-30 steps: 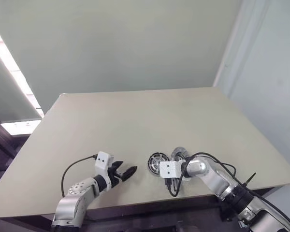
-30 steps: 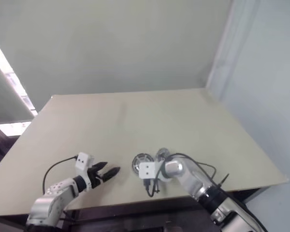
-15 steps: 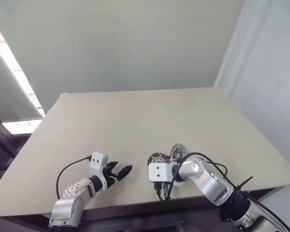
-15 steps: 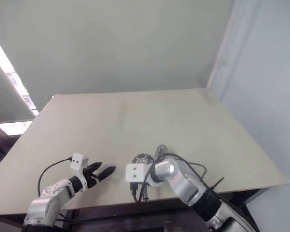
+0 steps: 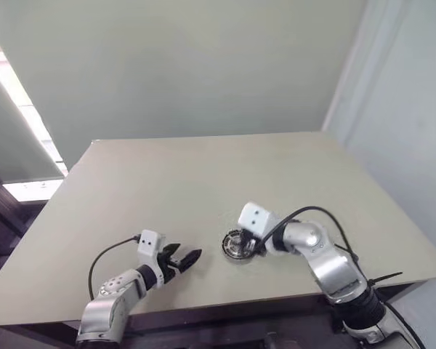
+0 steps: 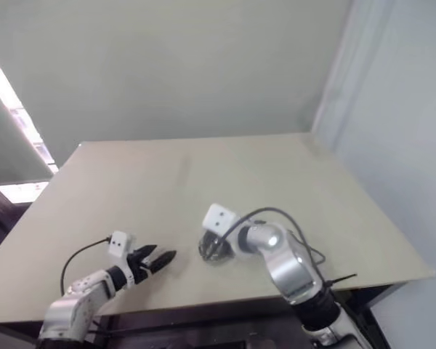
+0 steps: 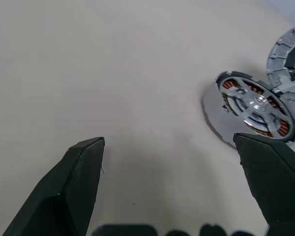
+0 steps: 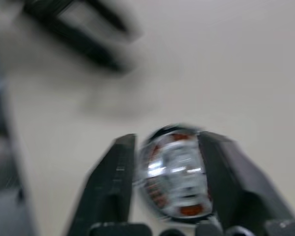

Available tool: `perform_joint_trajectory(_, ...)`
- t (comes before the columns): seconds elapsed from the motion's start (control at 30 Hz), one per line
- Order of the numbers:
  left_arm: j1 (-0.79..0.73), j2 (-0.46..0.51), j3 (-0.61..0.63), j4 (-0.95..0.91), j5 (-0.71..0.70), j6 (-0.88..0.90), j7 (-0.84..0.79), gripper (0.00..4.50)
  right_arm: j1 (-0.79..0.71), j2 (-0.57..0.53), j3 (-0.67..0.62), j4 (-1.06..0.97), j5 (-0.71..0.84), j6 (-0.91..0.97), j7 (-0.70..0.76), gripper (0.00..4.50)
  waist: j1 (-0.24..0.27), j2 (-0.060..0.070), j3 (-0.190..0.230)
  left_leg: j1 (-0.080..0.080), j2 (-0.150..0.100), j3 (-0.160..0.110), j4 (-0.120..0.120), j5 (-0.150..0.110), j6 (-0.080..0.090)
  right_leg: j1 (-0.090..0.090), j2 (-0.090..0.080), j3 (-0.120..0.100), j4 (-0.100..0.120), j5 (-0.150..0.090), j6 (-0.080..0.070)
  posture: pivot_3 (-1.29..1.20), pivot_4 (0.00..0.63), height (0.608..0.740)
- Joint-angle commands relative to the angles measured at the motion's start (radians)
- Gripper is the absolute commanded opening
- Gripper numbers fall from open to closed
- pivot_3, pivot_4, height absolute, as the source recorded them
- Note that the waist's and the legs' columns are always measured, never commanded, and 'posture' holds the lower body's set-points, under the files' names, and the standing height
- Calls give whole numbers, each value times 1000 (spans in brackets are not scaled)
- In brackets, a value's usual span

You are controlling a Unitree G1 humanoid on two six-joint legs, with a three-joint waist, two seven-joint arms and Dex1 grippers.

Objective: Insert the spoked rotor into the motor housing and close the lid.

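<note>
Right gripper point(image 8: 169, 162) over the motor housing point(image 7: 253, 109)

Its fingers straddle the housing, apart; left gripper point(image 7: 182, 162) fingers spread wide, empty, above the tabletop point(image 5: 203, 174).

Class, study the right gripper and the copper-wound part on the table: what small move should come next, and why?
Probably lower the right gripper straight down onto the copper-wound part and close it. The spoked rotor appears seated over the motor housing windings, the gripper stands open above it, and the lid lies beside it, not yet on.
</note>
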Motion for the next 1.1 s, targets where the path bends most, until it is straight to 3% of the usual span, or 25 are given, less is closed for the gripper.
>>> perform_joint_trajectory(0.03,-22,3,-1,-15,-4,-16,-10,4500,-52,18,-174,-20,15,19,-145,3668,0,0,0,0,0,0,0,0,0,0,0,0,0,0,0,0,0,740)
perform_joint_trajectory(0.07,-25,2,-3,-15,-4,-15,-11,4500,-68,8,-211,-4,11,17,-178,3981,0,0,0,-1,0,0,0,0,0,0,0,0,0,0,0,0,0,740)
perform_joint_trajectory(0.3,-36,-3,-22,-24,-5,-13,-20,4500,-65,-247,-196,144,-69,-81,-209,3981,0,1,0,-4,-1,1,-2,0,0,-3,-1,1,-1,0,0,0,0,740)
perform_joint_trajectory(0.47,-38,2,-23,-25,-5,-13,-23,4500,-19,-305,-108,224,-89,-139,-180,3981,-5,1,0,-4,0,4,-2,0,1,-5,1,3,-1,0,0,0,0,740)
perform_joint_trajectory(0.6,-39,3,-21,-31,-5,-10,-24,4500,8,-270,-70,257,-55,-193,-168,3981,-4,1,0,-4,0,4,-1,0,1,-4,1,3,-1,0,0,0,0,740)
perform_joint_trajectory(0.9,-37,6,-23,-46,-7,-1,-22,4500,-5,-17,-84,298,75,-238,-210,3981,-4,1,0,-3,0,3,-1,0,1,-3,1,3,0,0,0,0,0,740)
perform_joint_trajectory(1.1,-35,5,-26,-44,-5,-2,-24,4500,-17,83,-58,349,92,-234,-244,3981,-2,1,0,-4,0,3,-1,0,1,-3,1,3,0,0,1,0,0,740)
